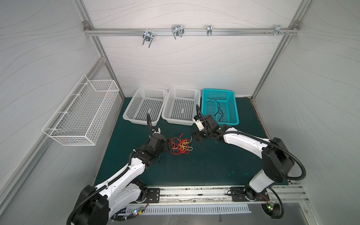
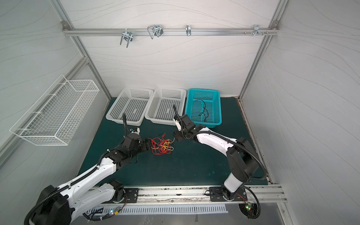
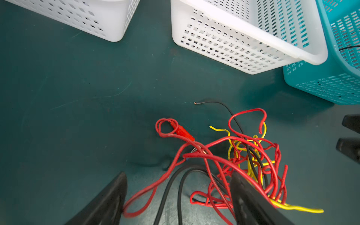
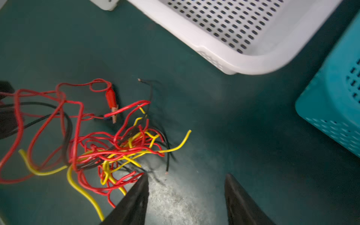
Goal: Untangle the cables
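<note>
Red-yellow-black cables (image 1: 181, 146), seemingly loose; left end effector (image 3: 178, 175), right end effector (image 4: 187, 176) both spread.

Red, yellow and black cables (image 1: 181, 146), knotted in a loose heap on the green surface (image 1: 204, 165) before the white baskets (image 1: 179, 121). Red clip (image 3: 183, 132) and bare black tip (image 3: 195, 103) sticking out. One black cable (image 1: 218, 109) lying apart inside the teal basket (image 1: 217, 90).
</note>
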You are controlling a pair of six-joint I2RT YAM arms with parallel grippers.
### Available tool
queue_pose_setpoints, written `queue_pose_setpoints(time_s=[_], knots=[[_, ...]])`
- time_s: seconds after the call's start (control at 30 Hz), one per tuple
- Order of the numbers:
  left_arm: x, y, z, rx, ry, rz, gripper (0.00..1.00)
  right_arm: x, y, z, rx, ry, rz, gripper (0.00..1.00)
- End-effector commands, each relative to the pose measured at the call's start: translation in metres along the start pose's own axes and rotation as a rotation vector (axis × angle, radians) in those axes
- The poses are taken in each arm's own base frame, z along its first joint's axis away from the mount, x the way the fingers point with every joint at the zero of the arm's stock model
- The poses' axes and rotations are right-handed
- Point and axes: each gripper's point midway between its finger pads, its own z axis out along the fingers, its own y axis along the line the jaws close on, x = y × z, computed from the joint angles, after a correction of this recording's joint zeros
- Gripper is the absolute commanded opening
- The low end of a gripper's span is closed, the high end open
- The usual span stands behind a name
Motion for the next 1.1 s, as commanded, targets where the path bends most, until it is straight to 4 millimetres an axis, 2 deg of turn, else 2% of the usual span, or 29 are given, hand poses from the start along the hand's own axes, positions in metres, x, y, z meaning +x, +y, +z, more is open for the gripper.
queue_pose_setpoints(time_s=[0.0, 0.1, 0.13, 0.17, 0.27, 0.37, 0.57, 0.7, 0.87, 1.0, 1.07], knots=[[-0.021, -0.011, -0.011, 0.031, -0.055, -0.044, 0.84, -0.011, 0.024, -0.003, -0.087, -0.048, -0.052, 0.71], [-0.020, -0.009, -0.014, 0.033, -0.063, -0.057, 0.86, -0.010, 0.041, 0.001, -0.165, -0.049, -0.095, 0.79], [-0.020, -0.008, -0.014, 0.027, -0.066, -0.062, 0.98, -0.009, 0.048, 0.003, -0.196, -0.051, -0.106, 0.81], [-0.021, -0.005, -0.015, 0.014, -0.070, -0.070, 0.99, -0.009, 0.052, 0.006, -0.215, -0.056, -0.115, 0.83], [-0.021, -0.003, -0.015, 0.005, -0.076, -0.086, 0.99, -0.008, 0.058, 0.021, -0.234, -0.047, -0.111, 0.83], [-0.023, -0.004, -0.016, 0.006, -0.074, -0.099, 0.99, -0.008, 0.052, 0.035, -0.198, -0.026, -0.078, 0.83], [-0.030, 0.001, -0.027, -0.032, -0.082, -0.111, 0.99, -0.020, 0.053, 0.027, -0.185, -0.084, -0.083, 0.83], [-0.028, 0.009, -0.032, -0.081, -0.060, -0.166, 0.95, -0.026, 0.055, 0.021, -0.167, -0.095, -0.107, 0.83], [-0.020, 0.009, -0.034, -0.085, -0.006, -0.199, 0.89, -0.030, 0.058, 0.018, -0.166, -0.109, -0.114, 0.83], [-0.011, 0.009, -0.031, -0.089, 0.031, -0.214, 0.82, -0.034, 0.060, 0.019, -0.169, -0.119, -0.111, 0.83], [-0.006, 0.013, -0.028, -0.114, 0.053, -0.221, 0.75, -0.037, 0.061, 0.018, -0.171, -0.125, -0.111, 0.82]])
